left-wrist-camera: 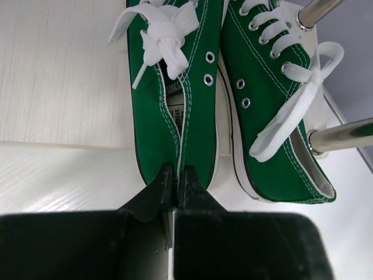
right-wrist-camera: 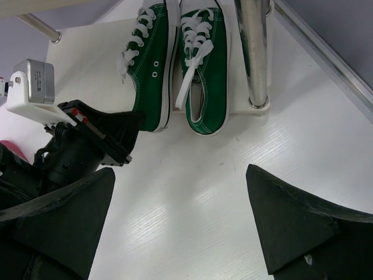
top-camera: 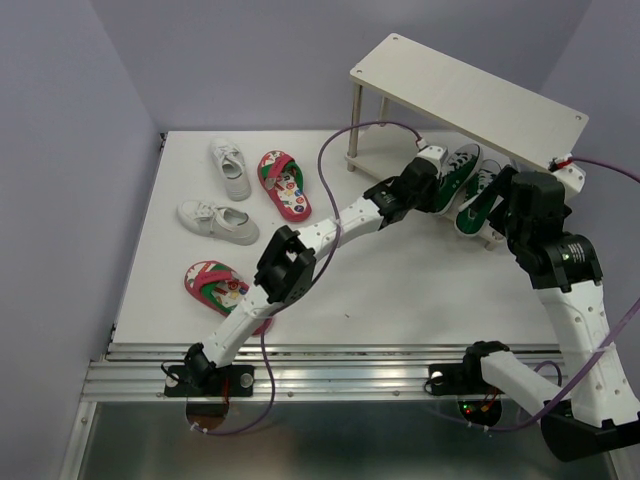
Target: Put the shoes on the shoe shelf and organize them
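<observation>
The right gripper (right-wrist-camera: 179, 170) hangs wide open and empty, near the shelf (top-camera: 470, 95). The left gripper (left-wrist-camera: 175, 178) is clamped on the heel of one green sneaker (left-wrist-camera: 175, 87). Its mate (left-wrist-camera: 274, 99) lies just beside it, both on the lower board (left-wrist-camera: 58, 70).

Desk (top-camera: 400, 290): white rectangular top with a faint wood grain, filling the middle of the overhead view.
Walls (top-camera: 60, 150): plain pale lavender panels closing in the desk at left, back and right.
Rail (top-camera: 340, 372): ribbed silver metal strip along the desk's near edge.
Lower panel (top-camera: 350, 440): dark, glossy grey-green surface below the rail.
</observation>
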`<move>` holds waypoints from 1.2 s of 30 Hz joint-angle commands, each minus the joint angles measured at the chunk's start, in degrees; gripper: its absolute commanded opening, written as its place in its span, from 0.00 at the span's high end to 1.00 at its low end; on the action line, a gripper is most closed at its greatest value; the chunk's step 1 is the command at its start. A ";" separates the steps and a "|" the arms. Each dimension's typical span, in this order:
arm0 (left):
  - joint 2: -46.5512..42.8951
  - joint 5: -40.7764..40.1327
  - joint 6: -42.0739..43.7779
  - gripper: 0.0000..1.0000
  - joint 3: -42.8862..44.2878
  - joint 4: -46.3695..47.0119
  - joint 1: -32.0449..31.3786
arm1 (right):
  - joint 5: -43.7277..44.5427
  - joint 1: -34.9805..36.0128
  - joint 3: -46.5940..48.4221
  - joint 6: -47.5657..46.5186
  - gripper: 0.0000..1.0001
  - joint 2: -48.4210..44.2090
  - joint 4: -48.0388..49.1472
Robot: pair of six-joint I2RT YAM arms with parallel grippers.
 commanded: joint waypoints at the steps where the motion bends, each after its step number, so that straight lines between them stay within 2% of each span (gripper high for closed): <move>1: -1.33 -1.14 1.04 1.00 4.35 1.96 0.12 | 1.16 -0.42 0.87 -1.01 0.00 0.05 2.92; 6: -3.89 -10.61 6.74 1.00 3.38 3.54 -0.58 | 0.72 -0.42 0.42 -0.83 0.00 -0.13 3.01; 12: -4.77 -20.29 17.90 1.00 2.86 6.08 -1.90 | 0.54 -0.42 0.07 -1.01 0.00 0.05 3.45; 17: -4.68 -22.42 18.62 1.00 2.33 7.32 -2.25 | 0.28 -0.42 -0.02 -1.45 0.00 0.40 3.80; 36: -3.71 -8.98 17.57 1.00 2.15 11.37 -4.44 | -0.16 -0.42 -0.54 -2.41 0.00 0.58 4.68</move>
